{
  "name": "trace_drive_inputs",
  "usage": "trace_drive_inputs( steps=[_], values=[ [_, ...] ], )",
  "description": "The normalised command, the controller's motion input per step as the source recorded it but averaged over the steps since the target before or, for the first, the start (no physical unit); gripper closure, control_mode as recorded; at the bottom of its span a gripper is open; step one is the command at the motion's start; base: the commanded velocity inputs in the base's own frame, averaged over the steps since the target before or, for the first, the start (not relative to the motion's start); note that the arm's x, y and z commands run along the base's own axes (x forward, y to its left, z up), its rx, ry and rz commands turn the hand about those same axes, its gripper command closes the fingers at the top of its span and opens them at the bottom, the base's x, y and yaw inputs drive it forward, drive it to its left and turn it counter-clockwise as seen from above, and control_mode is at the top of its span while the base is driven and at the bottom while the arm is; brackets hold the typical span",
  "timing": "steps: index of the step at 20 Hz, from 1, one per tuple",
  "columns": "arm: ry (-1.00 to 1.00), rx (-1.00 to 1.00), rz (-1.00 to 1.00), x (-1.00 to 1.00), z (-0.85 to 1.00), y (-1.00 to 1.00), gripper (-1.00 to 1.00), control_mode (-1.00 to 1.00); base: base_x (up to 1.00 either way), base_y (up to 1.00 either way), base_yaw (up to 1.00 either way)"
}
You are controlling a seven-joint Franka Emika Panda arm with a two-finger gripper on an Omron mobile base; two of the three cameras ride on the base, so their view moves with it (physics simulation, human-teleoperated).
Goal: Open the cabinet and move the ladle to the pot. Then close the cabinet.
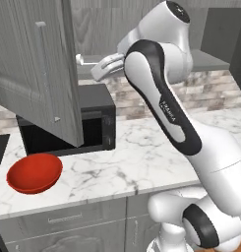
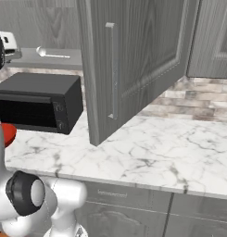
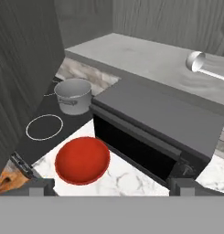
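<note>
Silvery ladle [image 3: 205, 66] lay flat on the open cabinet's shelf [image 3: 145, 57], bowl end toward the hand, handle running away along the shelf toward the right of the hand view. Gripper [image 1: 99, 69] sat at shelf height just short of the bowl, jaws spread wide, holding nothing. Cabinet door [image 2: 133, 60] stood swung open. Ladle's long axis ran roughly across the reach, so my read: the jaws needed to straddle the thin handle crosswise. Pot [image 3: 73, 95] waited on the stovetop [image 3: 42, 132] below, beyond the red bowl [image 3: 82, 160] and beside the microwave [image 3: 154, 128].
</note>
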Motion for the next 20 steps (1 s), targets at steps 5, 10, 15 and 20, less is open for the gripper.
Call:
trace_drive_inputs(
  steps=[5, 10, 15, 20],
  values=[
    [0.00, 0.04, -0.26, 0.72, -0.03, -0.09, -1.00, -1.00, 0.00, 0.00, 0.00],
    [0.00, 0.07, -0.23, 0.72, -0.03, -0.06, -1.00, -1.00, 0.00, 0.00, 0.00],
    [0.00, 0.05, -0.19, 0.63, -0.11, -0.01, -1.00, -1.00, 0.00, 0.00, 0.00],
    [0.00, 0.05, -0.14, 0.45, -0.01, 0.00, -1.00, -1.00, 0.00, 0.00, 0.00]
  ],
)
